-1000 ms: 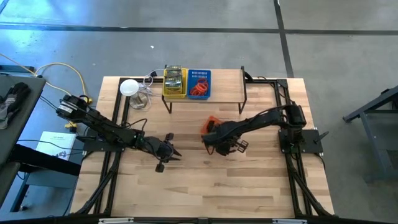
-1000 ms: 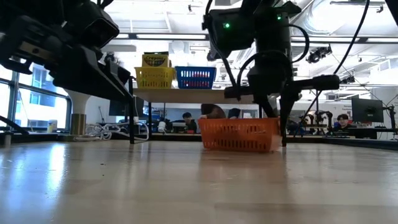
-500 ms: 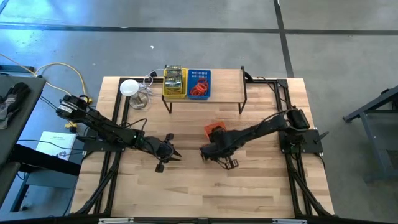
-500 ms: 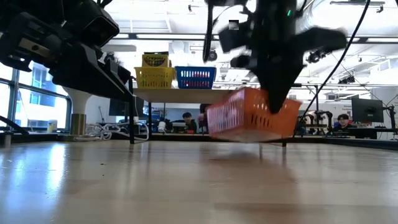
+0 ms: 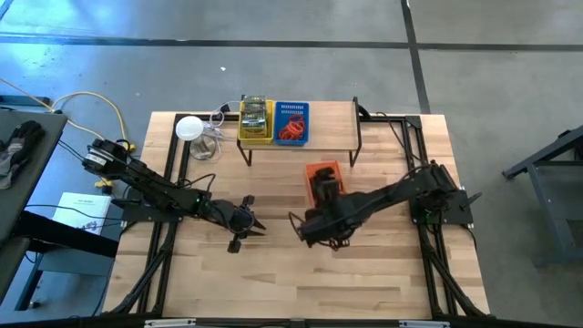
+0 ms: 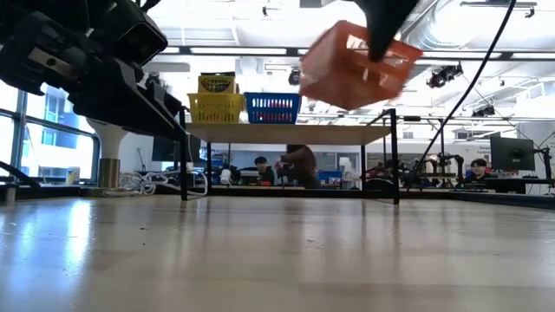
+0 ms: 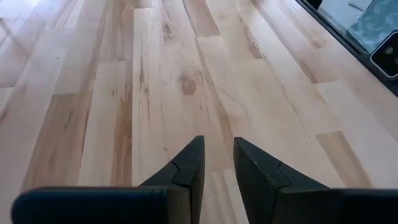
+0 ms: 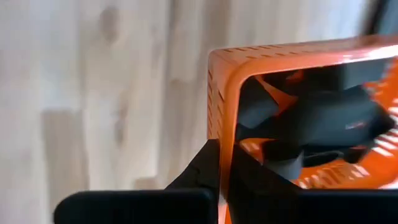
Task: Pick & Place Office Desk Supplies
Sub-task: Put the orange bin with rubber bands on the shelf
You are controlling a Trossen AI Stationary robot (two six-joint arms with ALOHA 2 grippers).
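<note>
My right gripper (image 5: 321,199) is shut on an orange basket (image 5: 322,178), which hangs high over the middle of the table and shows tilted in the low view (image 6: 355,62). Dark clips (image 8: 311,121) lie inside it. On a raised shelf (image 5: 332,137) at the far edge stand a yellow basket (image 5: 256,120) with yellow-green packs and a blue basket (image 5: 292,122) with red bands. My left gripper (image 5: 259,228) hovers over the table left of centre, open a little, nothing between its fingers (image 7: 217,149). My right gripper pinches the orange basket's wall at the rim (image 8: 222,118), one finger (image 8: 205,165) outside and one (image 8: 252,168) inside. The fingers come from above, slanting down. The basket is lifted clear of the table and hangs tilted below the gripper.
A white round disc on a stand (image 5: 189,128) and cables (image 5: 214,137) sit at the far left, beside the shelf. Black frame rails (image 5: 159,246) run along both table sides. Bare wood (image 5: 301,282) stretches toward the near edge.
My right gripper has risen from the table with the orange basket, rolling its wrist. The basket stood on the table, then tipped as it came up, and now hangs tilted above shelf height. My left gripper has kept still.
</note>
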